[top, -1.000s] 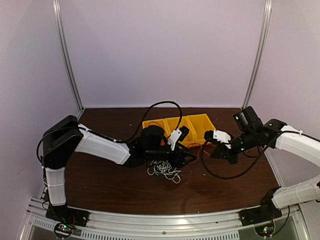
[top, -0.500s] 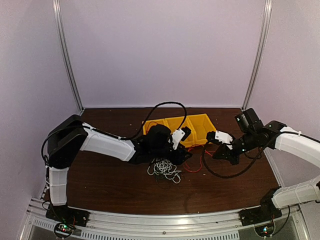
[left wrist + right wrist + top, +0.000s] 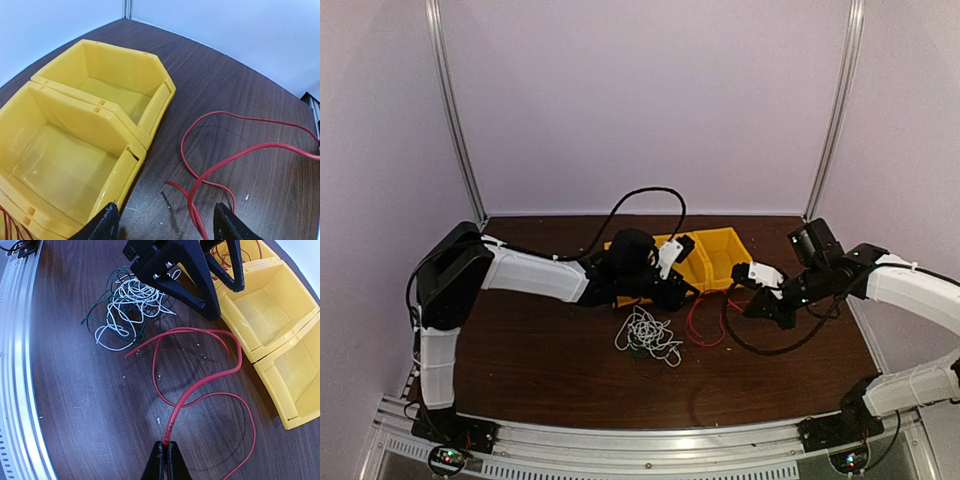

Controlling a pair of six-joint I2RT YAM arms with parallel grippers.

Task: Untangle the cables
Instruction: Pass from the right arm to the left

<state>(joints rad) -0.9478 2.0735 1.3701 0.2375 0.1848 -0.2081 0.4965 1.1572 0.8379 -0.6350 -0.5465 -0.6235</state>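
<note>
Cables (image 3: 650, 335) of thin flexible wire lie mid-table in two lots. A clump of white and dark strands (image 3: 131, 297) sits to the left, and a single red wire (image 3: 172, 421) sprawls in open loops to its right, its loose end just beside the clump but seemingly not threaded through it. The right gripper (image 3: 165, 445) is pinched tight on the red wire. The left gripper (image 3: 167, 225) hangs with fingers wide and empty over the red loops, next to the yellow plastic bins (image 3: 120, 57) on the far side of the brown wooden table (image 3: 75, 405).

The red wire looks freed, so the current step is probably parting it from the rest. Next, it needs drawing rightward, well clear. Then the left fingers need to pick one white strand without dragging the whole clump.
</note>
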